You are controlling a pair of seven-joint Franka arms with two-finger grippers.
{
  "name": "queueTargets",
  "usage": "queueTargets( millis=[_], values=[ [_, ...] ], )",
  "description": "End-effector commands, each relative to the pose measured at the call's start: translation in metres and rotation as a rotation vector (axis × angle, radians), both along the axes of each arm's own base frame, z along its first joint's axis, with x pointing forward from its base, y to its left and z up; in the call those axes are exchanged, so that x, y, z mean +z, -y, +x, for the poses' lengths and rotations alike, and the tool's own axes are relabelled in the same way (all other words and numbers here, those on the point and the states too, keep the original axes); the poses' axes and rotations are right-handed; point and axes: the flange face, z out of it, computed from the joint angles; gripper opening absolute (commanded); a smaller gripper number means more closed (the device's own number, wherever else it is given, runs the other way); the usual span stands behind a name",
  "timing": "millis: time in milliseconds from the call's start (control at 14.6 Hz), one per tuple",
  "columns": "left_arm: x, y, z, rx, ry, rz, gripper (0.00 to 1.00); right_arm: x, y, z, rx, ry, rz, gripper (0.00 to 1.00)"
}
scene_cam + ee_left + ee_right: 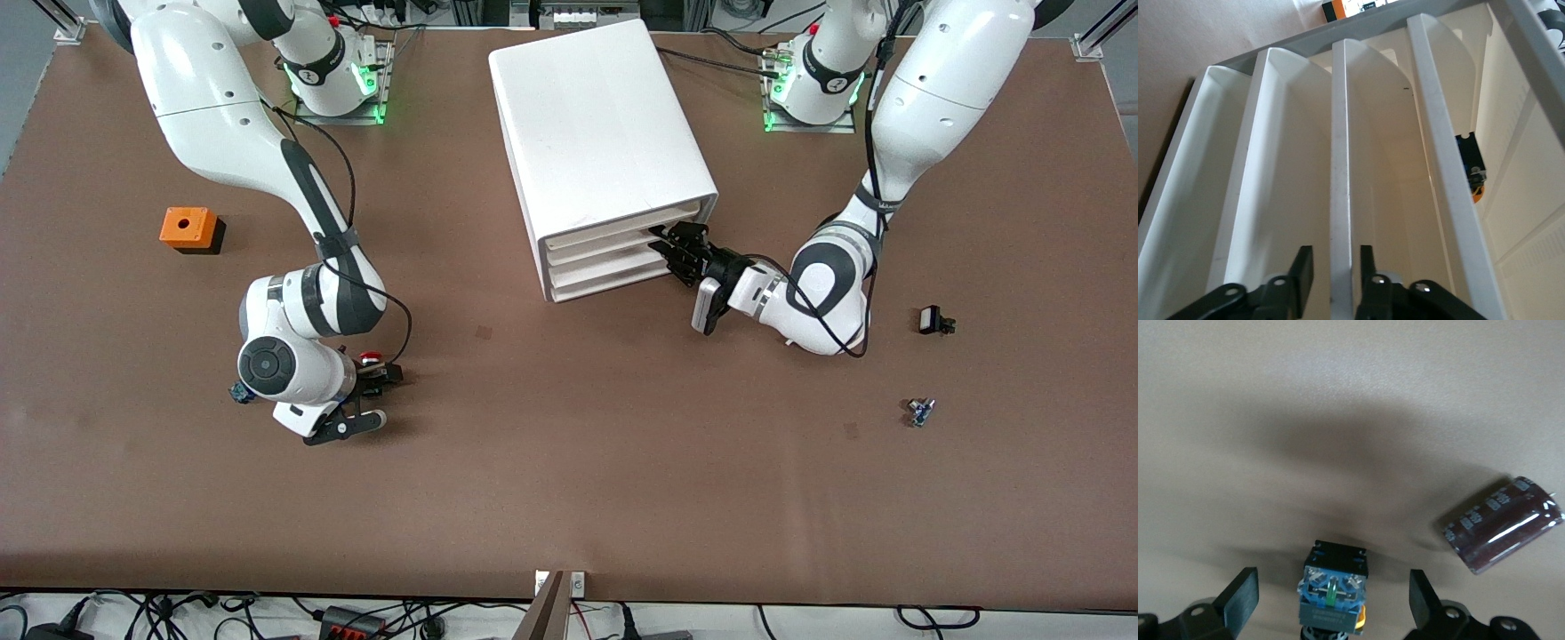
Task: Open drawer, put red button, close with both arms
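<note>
Drawers first: the left pincer (669, 252) sits at the front of the white cabinet (596, 133), its fingers (1300, 272) narrowly set either side of one drawer's front lip (1341, 200), so I would have it close squarely on that lip and pull straight out along the drawer's run, without twisting. Meanwhile the right pincer (369, 396) hangs low over the worktop (569, 480) toward the right arm's end, spread wide astride the red button (370, 359), nothing held. That button seems to lie tipped over, long axis roughly level along the worktop, terminals toward the wrist camera, a dark cylinder (1503, 524) just beside it; centre the fingers on its body.
</note>
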Motion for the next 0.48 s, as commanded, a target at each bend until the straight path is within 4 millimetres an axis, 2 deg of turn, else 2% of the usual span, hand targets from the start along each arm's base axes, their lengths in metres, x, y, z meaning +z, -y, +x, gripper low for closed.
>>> queueTargets(
  millis=[0,68,137,205,274,342,411],
  values=[
    [-0.006,0.010,0.003,0.025,0.048,-0.008,0.01,0.002,-0.005,-0.002,-0.005,-0.017,0.010,1.00],
    [-0.003,0.010,0.008,0.030,0.056,0.007,0.00,0.002,-0.003,-0.002,-0.005,-0.018,0.010,0.98],
    [0.008,0.010,0.024,0.030,0.099,0.004,0.00,0.001,-0.001,-0.001,-0.006,-0.020,0.010,0.88],
    [0.010,0.005,0.035,0.036,0.119,0.009,0.01,-0.001,0.001,-0.001,-0.012,-0.021,0.009,0.86],
    [0.011,0.001,0.046,0.031,0.143,0.017,0.01,-0.001,0.001,-0.001,-0.017,-0.023,0.008,0.79],
    [0.009,-0.007,0.059,0.025,0.166,0.041,0.01,-0.002,0.001,-0.003,-0.017,-0.027,0.007,0.72],
    [0.008,-0.014,0.071,0.021,0.177,0.070,0.01,-0.004,0.001,-0.004,-0.016,-0.032,0.006,0.58]
  ],
)
